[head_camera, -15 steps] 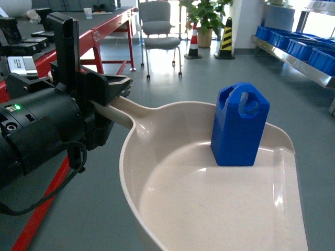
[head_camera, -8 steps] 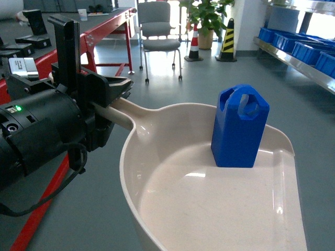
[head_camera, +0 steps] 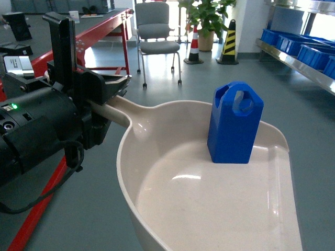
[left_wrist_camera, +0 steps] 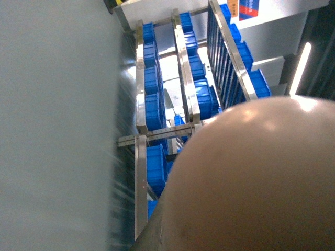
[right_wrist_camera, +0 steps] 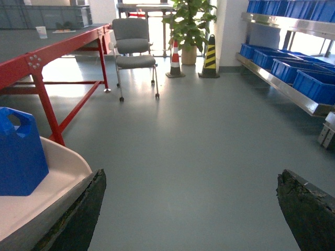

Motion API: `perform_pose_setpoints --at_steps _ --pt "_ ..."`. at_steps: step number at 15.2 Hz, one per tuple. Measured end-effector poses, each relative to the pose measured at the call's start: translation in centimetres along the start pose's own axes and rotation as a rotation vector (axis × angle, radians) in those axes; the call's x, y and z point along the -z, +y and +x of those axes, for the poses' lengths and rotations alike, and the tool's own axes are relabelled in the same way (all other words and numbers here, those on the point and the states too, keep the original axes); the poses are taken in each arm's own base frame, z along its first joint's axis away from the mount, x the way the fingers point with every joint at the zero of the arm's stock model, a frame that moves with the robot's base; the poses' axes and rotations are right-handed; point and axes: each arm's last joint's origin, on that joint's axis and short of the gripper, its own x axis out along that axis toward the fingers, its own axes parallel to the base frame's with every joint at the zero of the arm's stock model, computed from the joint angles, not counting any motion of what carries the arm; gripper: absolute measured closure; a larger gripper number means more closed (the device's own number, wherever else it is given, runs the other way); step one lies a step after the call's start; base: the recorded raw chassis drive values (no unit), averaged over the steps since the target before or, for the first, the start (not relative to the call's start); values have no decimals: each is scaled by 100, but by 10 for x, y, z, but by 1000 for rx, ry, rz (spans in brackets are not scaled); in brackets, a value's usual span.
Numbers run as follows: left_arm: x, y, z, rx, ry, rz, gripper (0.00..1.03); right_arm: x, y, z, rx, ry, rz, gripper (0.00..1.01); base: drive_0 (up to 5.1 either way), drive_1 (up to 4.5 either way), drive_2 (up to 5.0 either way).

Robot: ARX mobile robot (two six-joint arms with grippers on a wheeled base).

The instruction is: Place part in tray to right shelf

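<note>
The left claw (head_camera: 112, 86) is clamped on the long handle of a cream dustpan-shaped tray (head_camera: 157, 125), holding it level above the grey floor (head_camera: 172, 83). A small bright-blue part (head_camera: 234, 124) stands upright on the tray's flat bed, out past the claw toward the far wall of the scoop — not leaning on anything that can be seen. The right claw (right_wrist_camera: 191, 209) hangs empty with its dark jaws spread wide, the tray's rim just off its left jaw. The right shelf (head_camera: 293, 55), a steel rack lined with blue crates (head_camera: 314, 55), lies well beyond both claws, off to the right.

The step in hand looks like carrying the loaded tray to that shelf. To do it well, the tray should probably stay flat and turn slowly — the part is tall, loose and could tip or slide toward the open front lip.
</note>
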Motion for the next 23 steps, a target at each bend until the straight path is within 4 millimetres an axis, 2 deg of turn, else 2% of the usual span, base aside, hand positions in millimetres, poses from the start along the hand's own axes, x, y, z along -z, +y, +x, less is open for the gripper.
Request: perform_pose_setpoints --at_steps 23 --pt "0 0 0 2 3 -1 91 0 0 0 0 -5 0 3 -9 424 -443"
